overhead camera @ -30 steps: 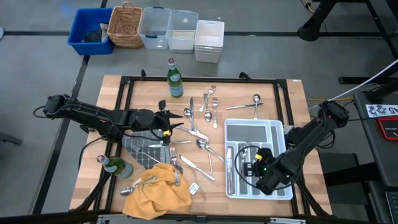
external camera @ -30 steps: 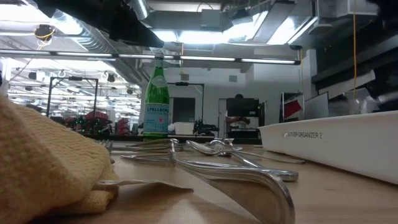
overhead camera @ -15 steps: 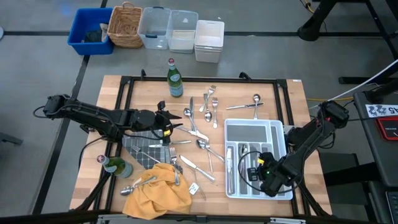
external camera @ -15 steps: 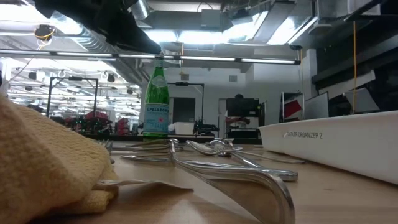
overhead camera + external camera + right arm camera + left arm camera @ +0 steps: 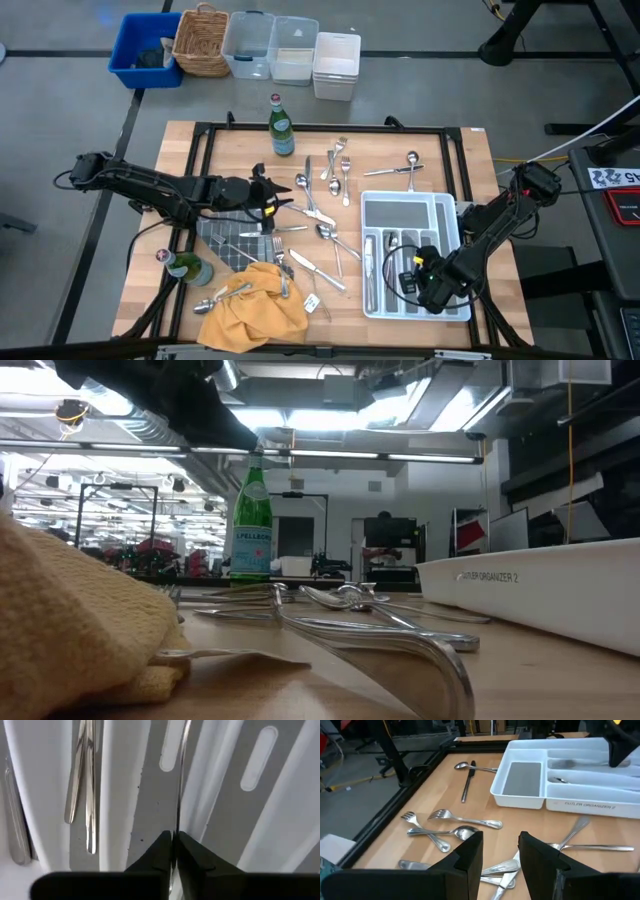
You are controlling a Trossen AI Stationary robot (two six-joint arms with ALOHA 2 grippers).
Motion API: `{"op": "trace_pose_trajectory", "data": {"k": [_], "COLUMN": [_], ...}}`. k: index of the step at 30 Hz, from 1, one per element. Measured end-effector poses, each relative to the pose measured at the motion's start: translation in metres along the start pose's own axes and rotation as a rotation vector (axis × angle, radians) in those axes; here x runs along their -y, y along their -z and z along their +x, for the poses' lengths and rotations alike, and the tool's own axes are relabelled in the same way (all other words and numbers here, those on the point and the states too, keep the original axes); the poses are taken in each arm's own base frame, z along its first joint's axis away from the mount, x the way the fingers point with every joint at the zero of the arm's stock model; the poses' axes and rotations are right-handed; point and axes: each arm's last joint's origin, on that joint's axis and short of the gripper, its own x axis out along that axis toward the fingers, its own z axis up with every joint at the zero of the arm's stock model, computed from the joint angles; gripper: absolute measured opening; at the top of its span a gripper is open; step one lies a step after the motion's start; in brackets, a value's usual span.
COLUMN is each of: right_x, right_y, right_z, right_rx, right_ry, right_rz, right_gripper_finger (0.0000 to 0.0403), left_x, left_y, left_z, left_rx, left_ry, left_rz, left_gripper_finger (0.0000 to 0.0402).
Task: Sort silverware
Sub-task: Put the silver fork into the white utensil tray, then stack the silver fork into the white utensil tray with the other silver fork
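Now the right pincer (image 5: 175, 851) narrowly pinches a slim silver utensil (image 5: 180, 780) over the white divided plastic tray (image 5: 440, 205), lower right, lining it up with a slot.

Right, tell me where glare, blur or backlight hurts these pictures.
Low view: ceiling lights wash out the top, the yellow cloth up close is soft, the green bottle is backlit. Left wrist view: the left gripper is a dark shape in front. Right wrist view: the white tray glares, hiding detail around the thin piece of silverware.
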Motion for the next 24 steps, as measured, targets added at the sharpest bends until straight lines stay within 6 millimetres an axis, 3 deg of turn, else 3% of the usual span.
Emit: {"op": "trace_pose_trajectory", "data": {"k": [9,17,24], "right_x": [-0.001,-0.004,-0.014], "right_y": [0.001,0.003,0.009], "right_z": [0.0,-0.006,-0.025], "right_rx": [-0.008,-0.021,-0.027], "right_ry": [-0.008,-0.004,-0.014], "right_rz": [0.002,0.001,-0.036], "right_gripper_finger": [0.0115,0.0105,0.01], "left_x": [0.001,0.001,0.005], "left_y": [0.002,0.019,0.029], "left_z": [0.0,-0.002,-0.005], "left_rx": [-0.018,-0.198,-0.34], "left_ry": [0.019,0.042,0.226], "left_rz": [-0.105,-0.157,-0.183], "left_gripper_finger": [0.0114,0.0114,0.0114]}}
